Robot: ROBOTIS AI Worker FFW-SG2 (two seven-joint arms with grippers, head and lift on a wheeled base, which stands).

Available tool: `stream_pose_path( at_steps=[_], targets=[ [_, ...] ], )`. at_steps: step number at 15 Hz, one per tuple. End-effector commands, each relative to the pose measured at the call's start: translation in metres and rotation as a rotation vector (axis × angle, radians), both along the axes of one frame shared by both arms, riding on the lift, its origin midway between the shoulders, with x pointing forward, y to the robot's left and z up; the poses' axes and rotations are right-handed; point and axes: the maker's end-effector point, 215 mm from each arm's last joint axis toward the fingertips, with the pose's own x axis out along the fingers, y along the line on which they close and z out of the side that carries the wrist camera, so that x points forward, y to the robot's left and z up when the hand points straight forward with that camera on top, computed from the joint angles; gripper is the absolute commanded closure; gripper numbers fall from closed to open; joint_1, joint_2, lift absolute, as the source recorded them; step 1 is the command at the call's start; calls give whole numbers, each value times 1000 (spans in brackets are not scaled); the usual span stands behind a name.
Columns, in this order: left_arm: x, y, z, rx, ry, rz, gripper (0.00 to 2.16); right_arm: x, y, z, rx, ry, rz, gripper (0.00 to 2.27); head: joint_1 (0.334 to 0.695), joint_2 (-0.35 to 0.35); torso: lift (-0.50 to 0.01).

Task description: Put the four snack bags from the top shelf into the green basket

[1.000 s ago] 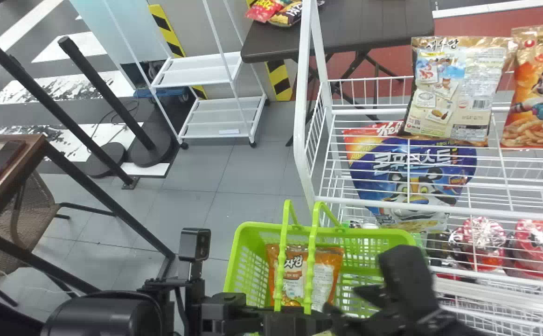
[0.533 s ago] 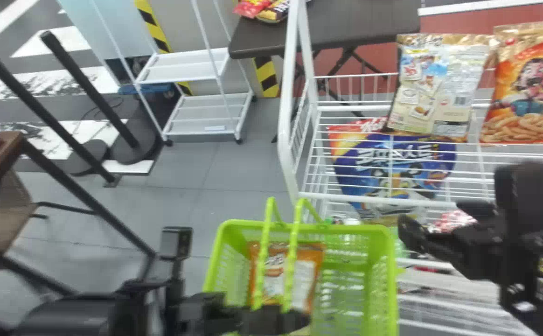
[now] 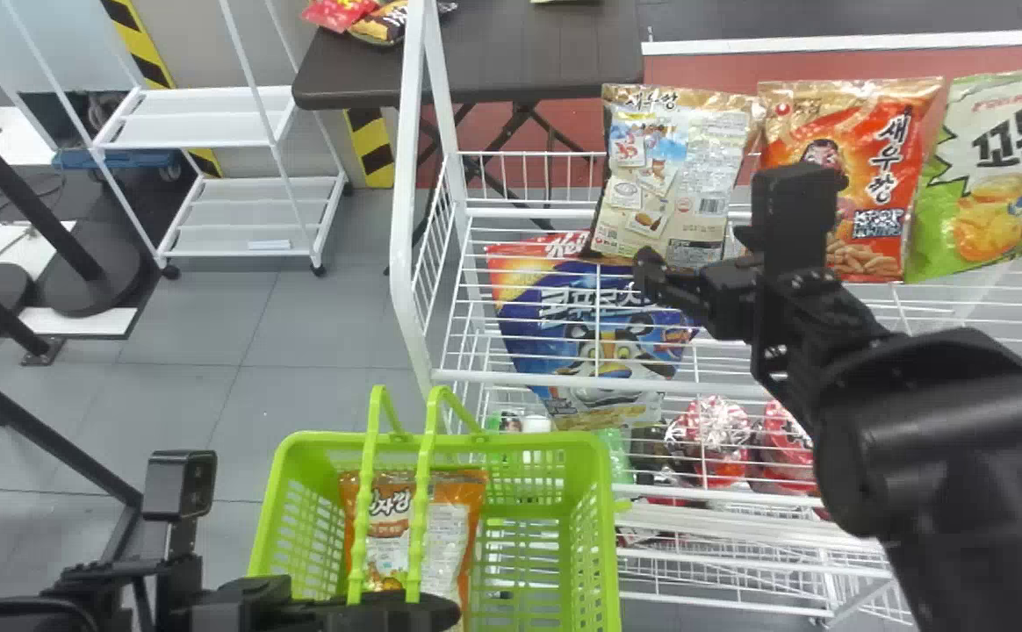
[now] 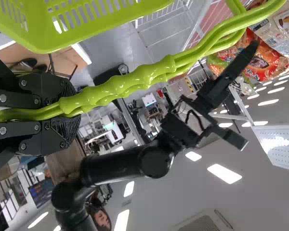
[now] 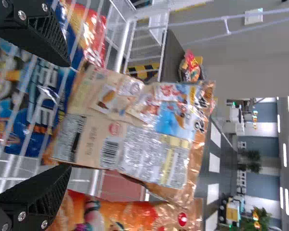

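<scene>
My left gripper [image 3: 388, 610] holds the handles of the green basket [image 3: 594, 518]; the left wrist view has this gripper [image 4: 62, 113] closed around both handles [image 4: 159, 70]. An orange snack bag [image 3: 454, 527] lies inside the basket. Three bags stand side by side on the top shelf [image 3: 555, 377]: beige [image 3: 673, 175], orange-red [image 3: 902, 132] and green [image 3: 994, 175]. At the shelf's front, my right gripper [image 3: 691, 254] is just before the beige bag. In the right wrist view this gripper [image 5: 65, 115] is open, the beige bag [image 5: 135, 130] ahead of its parted fingers, not gripped.
A blue cereal bag [image 3: 599, 325] shows through the wires below the top shelf, with red packages [image 3: 713, 439] lower down. The rack's white left post [image 3: 406, 219] rises beside the beige bag. Behind are a dark table [image 3: 546, 61] and a white cart [image 3: 204, 123].
My right gripper has moved from over the basket up to the beige bag. The head view has turned right, so rack and basket appear farther left, and the green bag has come into sight.
</scene>
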Motion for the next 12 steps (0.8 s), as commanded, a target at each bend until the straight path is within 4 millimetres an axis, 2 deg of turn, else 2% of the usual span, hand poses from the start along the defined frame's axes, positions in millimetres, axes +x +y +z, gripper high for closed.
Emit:
stream_pose_path(
  at_steps=[1,3,4,6,7,10,11,12],
  targets=[
    [-2,0,2,-8,1,-6,2145,29,9,4,8,-25,3,66,695,85,0],
    [-1,0,2,-8,-4,-8,2145,44,13,-3,-10,-17,-6,90,695,91,0],
    [-1,1,2,-7,-2,-8,2145,49,12,-12,-16,3,-6,205,695,92,0],
    [-1,1,1,-7,0,-8,2145,51,11,-14,-24,2,-7,512,695,95,0],
    [-2,2,1,-7,0,-7,2145,51,12,-13,-29,-2,-3,748,695,96,0],
    [-2,2,1,-9,3,-8,2145,47,21,-8,-17,-26,12,1997,695,101,0],
    [-2,2,1,-9,0,-8,2145,45,20,-7,-16,-28,9,2138,695,104,0],
    [-3,2,1,-9,2,-8,2145,44,22,-5,-15,-34,13,2142,695,108,0]
  ],
)
